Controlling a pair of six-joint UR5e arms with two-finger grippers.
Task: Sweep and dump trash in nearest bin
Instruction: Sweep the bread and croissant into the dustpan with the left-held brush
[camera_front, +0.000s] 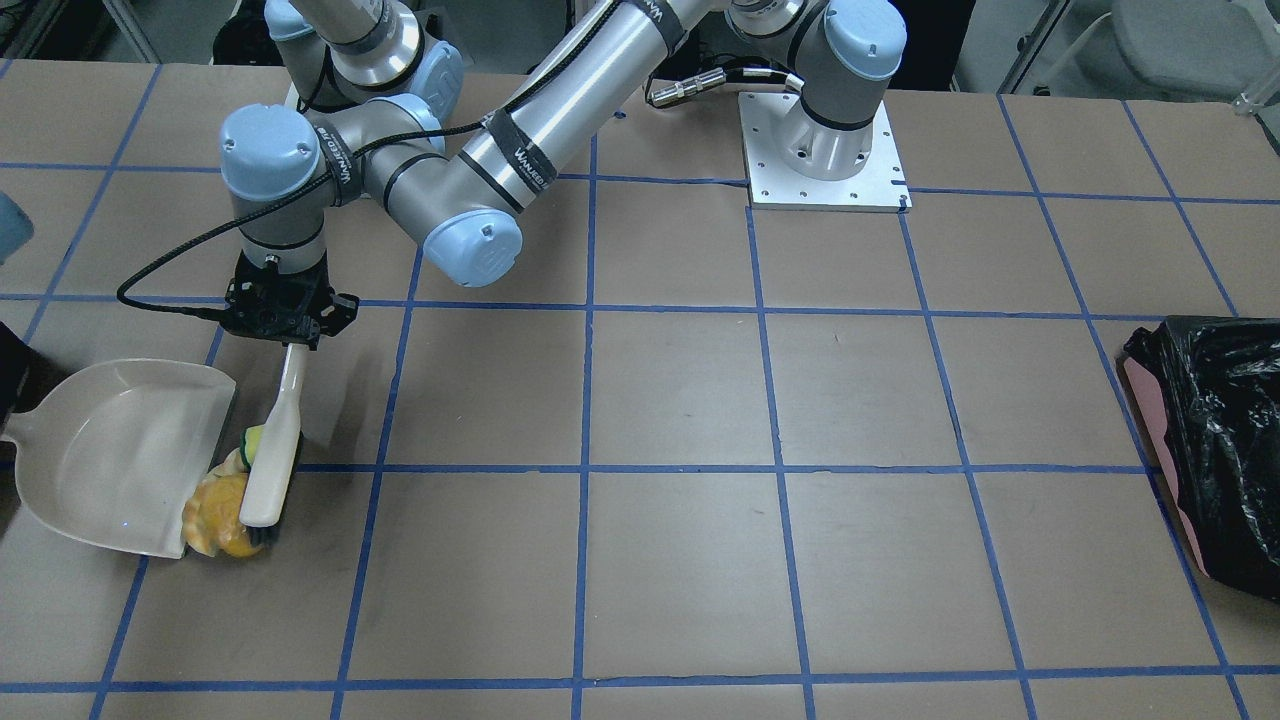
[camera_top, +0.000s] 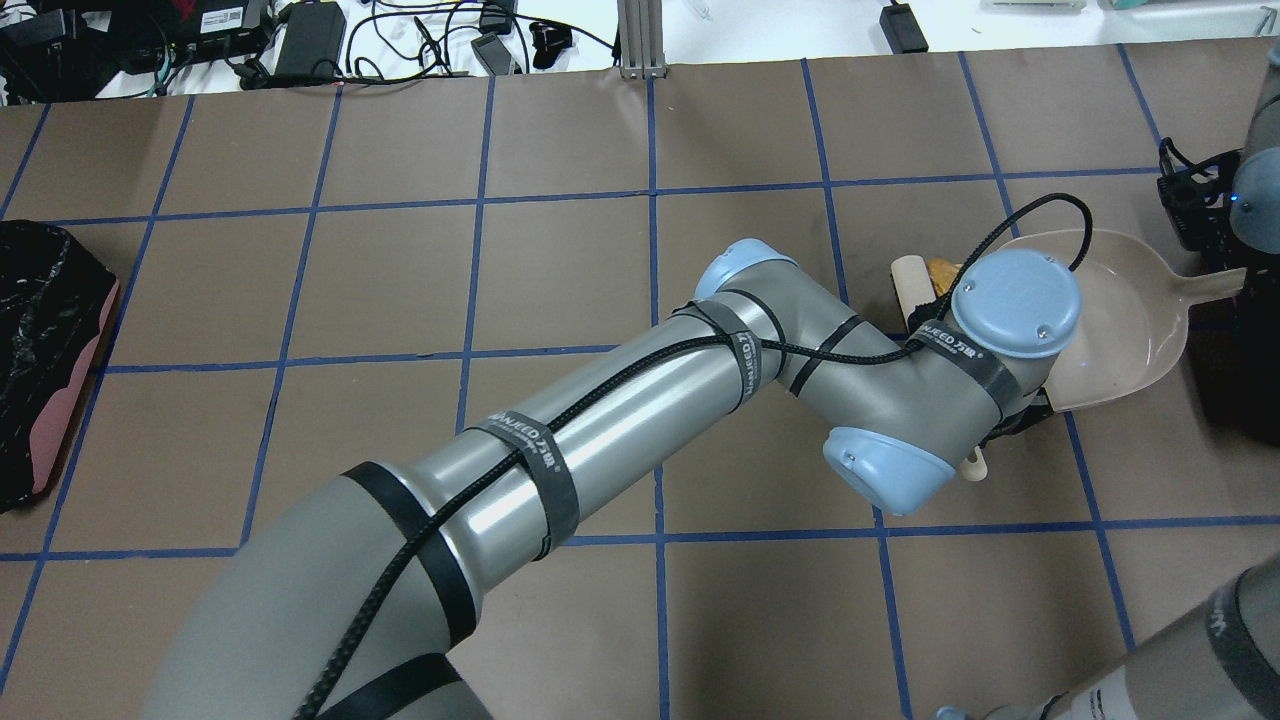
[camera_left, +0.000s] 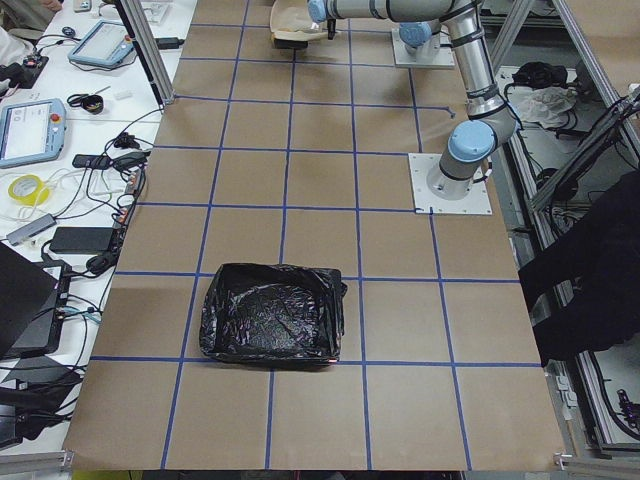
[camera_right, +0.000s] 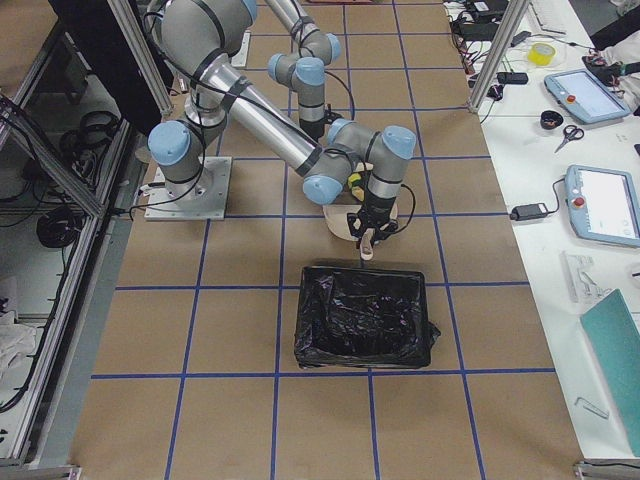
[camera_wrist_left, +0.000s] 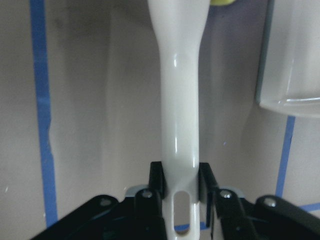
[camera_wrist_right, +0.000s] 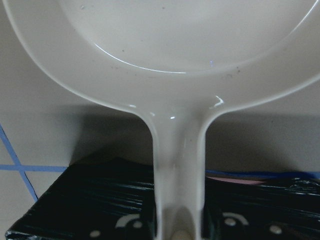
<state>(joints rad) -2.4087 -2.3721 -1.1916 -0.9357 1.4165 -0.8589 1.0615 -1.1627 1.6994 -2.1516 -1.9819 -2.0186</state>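
Observation:
The trash lies bunched at the lip of a cream dustpan (camera_front: 120, 450): a yellow sponge with a green side (camera_front: 256, 440), a tan croissant (camera_front: 205, 515) and a golden bread roll (camera_front: 240, 545). A white brush (camera_front: 272, 455) with dark bristles presses against the pile. My left gripper (camera_front: 285, 320) reaches across the table and is shut on the brush handle (camera_wrist_left: 179, 100). My right gripper (camera_wrist_right: 179, 231) is shut on the dustpan handle (camera_wrist_right: 179, 165). The bin (camera_right: 365, 315), lined in black, stands just beyond the dustpan and shows as a dark sliver (camera_front: 12, 375) at the edge.
A second bin (camera_front: 1210, 440), pink with a glossy black bag, sits at the table's far end. The left arm (camera_top: 620, 410) stretches diagonally over the middle. The brown table (camera_front: 680, 400) carries a blue tape grid. Cables and devices (camera_top: 300, 30) lie past the far edge.

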